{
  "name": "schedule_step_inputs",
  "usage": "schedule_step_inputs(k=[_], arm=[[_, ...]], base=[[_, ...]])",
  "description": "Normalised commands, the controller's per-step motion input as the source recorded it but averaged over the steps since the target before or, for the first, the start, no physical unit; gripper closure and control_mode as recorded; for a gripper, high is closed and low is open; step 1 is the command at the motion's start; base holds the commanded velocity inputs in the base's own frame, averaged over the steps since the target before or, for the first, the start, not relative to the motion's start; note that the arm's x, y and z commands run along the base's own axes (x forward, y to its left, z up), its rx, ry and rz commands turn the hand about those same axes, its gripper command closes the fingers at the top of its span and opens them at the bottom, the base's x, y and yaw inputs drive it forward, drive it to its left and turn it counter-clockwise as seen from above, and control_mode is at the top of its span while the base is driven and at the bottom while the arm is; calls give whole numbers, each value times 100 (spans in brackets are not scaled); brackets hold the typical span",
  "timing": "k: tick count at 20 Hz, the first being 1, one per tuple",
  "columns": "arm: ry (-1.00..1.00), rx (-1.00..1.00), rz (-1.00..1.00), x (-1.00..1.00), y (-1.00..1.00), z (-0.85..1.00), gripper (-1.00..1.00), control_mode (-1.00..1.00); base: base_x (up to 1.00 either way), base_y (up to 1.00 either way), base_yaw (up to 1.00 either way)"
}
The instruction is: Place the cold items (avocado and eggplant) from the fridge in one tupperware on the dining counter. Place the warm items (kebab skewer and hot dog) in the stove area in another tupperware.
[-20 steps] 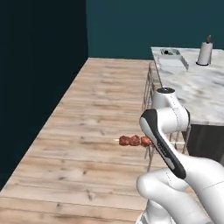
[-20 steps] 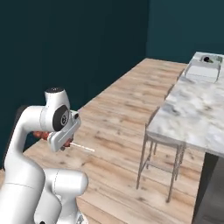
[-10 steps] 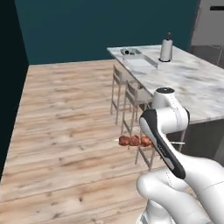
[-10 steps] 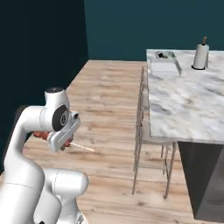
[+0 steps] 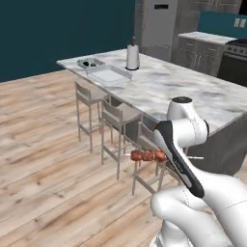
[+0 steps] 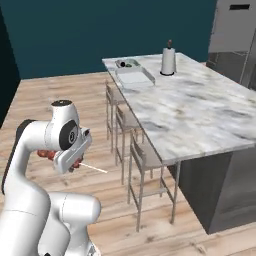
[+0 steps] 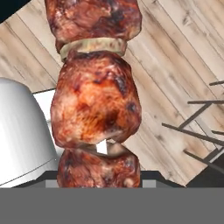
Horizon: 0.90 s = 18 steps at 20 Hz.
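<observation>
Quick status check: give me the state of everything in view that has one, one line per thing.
kebab skewer: lifted off any surface, held roughly level at the arm's wrist.
gripper: shut on the kebab skewer, carried low beside the robot.
tupperware: open, nothing visible inside, on the dining counter.
paper towel roll: upright on the counter.
stools: tucked along the counter's edge.

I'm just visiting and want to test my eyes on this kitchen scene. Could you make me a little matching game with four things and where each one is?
Things:
1. kebab skewer
2. paper towel roll
3. clear tupperware
4. stools

Places:
A. lined up along the island's side
B. standing upright on the marble counter
C. held in the gripper, over the wooden floor
D. lying flat near the counter's far end

Pairs: 1-C, 2-B, 3-D, 4-A
</observation>
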Motion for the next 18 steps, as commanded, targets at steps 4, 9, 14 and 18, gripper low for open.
schedule_step_inputs(k=[4,9,14,18], arm=[[0,0,0,0,0,0,100,100],[0,0,0,0,0,0,100,100],[0,0,0,0,0,0,100,100],[0,0,0,0,0,0,100,100]], base=[[65,74,-64],[63,67,-67],[42,78,-64],[0,95,-58]])
